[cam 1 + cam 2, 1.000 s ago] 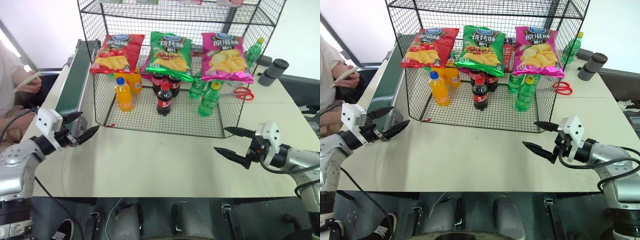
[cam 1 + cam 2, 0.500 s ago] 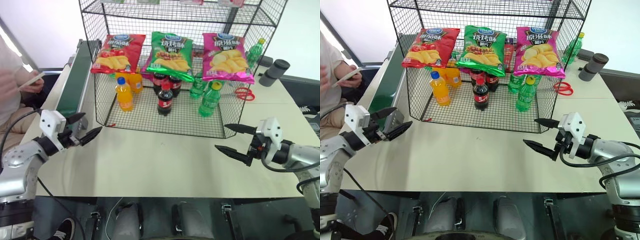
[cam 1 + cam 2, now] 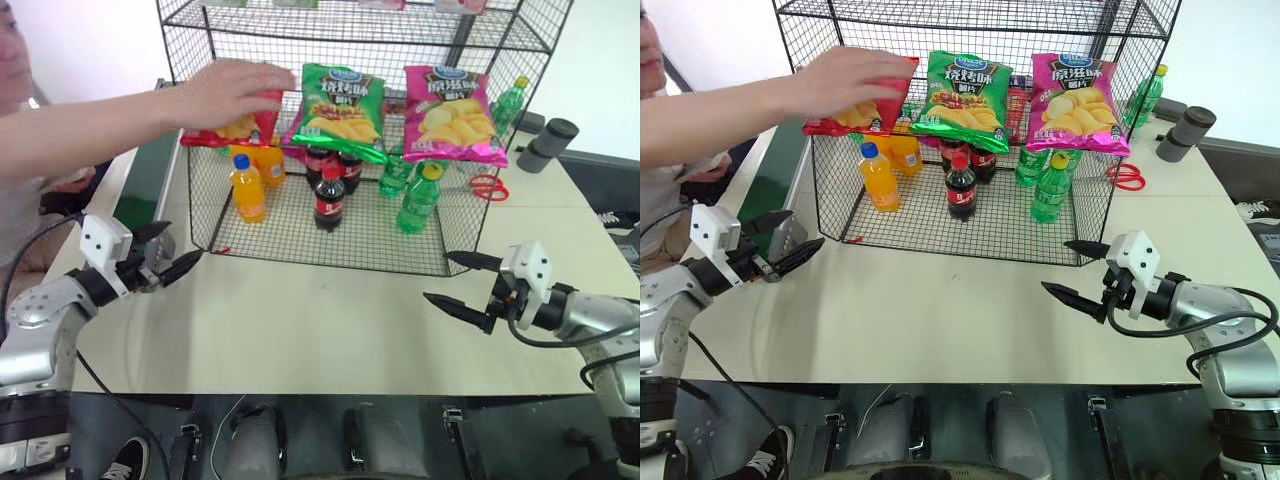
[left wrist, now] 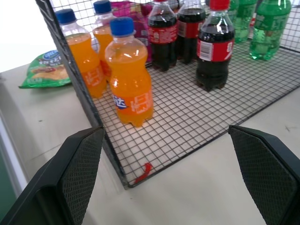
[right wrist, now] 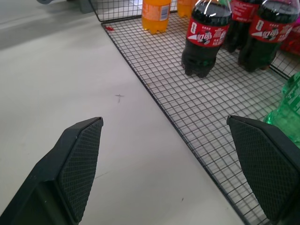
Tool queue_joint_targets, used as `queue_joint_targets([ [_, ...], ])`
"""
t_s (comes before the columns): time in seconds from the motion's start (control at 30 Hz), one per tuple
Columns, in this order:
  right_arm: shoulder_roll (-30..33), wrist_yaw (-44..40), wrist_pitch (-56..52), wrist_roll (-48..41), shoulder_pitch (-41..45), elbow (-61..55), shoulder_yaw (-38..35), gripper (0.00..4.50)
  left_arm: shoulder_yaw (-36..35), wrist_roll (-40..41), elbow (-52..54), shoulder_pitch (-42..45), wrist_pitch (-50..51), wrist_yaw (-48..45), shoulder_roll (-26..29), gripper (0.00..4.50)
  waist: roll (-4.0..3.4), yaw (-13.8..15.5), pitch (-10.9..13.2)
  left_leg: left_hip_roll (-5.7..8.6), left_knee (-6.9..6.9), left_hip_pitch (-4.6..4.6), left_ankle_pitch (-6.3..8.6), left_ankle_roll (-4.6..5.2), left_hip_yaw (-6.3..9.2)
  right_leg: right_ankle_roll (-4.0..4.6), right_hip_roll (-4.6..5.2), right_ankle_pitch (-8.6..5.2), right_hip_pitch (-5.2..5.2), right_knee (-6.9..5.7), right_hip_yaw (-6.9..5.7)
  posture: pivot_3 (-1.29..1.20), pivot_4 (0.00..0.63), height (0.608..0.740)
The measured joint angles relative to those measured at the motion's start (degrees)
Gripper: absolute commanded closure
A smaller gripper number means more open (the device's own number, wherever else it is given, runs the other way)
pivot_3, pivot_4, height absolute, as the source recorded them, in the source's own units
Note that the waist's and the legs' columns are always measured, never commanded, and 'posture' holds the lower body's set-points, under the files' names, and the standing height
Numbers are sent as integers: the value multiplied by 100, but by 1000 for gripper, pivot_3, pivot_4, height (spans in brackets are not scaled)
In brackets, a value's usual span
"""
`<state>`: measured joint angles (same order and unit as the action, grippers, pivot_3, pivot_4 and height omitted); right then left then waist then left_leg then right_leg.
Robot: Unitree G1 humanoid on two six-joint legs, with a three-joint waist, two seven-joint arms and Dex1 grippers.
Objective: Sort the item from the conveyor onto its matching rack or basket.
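A green chip bag (image 3: 338, 108) hangs on the front of the black wire rack (image 3: 330, 245), between a red bag (image 3: 262, 100) and a pink bag (image 3: 450, 112). Another green chip bag (image 4: 46, 70) with a blue logo lies flat on the pale tabletop just outside the rack's side wall. The dark-green conveyor (image 3: 140, 185) runs along the table's left edge, partly hidden by a person's arm. My left gripper (image 3: 180, 248) hovers open and empty near the rack's front left corner. My right gripper (image 3: 437, 277) hovers open and empty off the front right corner.
A person's arm (image 3: 100, 125) reaches in from the left, hand (image 3: 232, 85) on the red bag. Orange (image 3: 247, 188), cola (image 3: 329, 199) and green (image 3: 418, 198) bottles stand on the rack floor. Red scissors (image 3: 486, 186) and a grey cylinder (image 3: 547, 143) lie at the back right.
The person, who sat at the left with a phone, has stretched an arm across the conveyor and laid a hand on the red bag. Both grippers have stayed where they were.
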<state>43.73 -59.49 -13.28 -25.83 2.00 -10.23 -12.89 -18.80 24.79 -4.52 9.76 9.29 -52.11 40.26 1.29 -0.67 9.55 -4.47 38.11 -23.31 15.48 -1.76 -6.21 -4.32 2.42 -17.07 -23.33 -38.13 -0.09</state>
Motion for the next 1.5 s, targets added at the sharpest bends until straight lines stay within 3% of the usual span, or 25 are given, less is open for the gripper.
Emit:
queue_joint_targets([
  [1.5, -110, 124, 195, 207, 311, 142, 307, 91, 613, -298, -714, 569, -640, -136, -299, 0, -1, 3, -1, 0, 3, -1, -2, -3, -11, -3, -2, 2, 0, -4, 0, 0, 150, 740],
])
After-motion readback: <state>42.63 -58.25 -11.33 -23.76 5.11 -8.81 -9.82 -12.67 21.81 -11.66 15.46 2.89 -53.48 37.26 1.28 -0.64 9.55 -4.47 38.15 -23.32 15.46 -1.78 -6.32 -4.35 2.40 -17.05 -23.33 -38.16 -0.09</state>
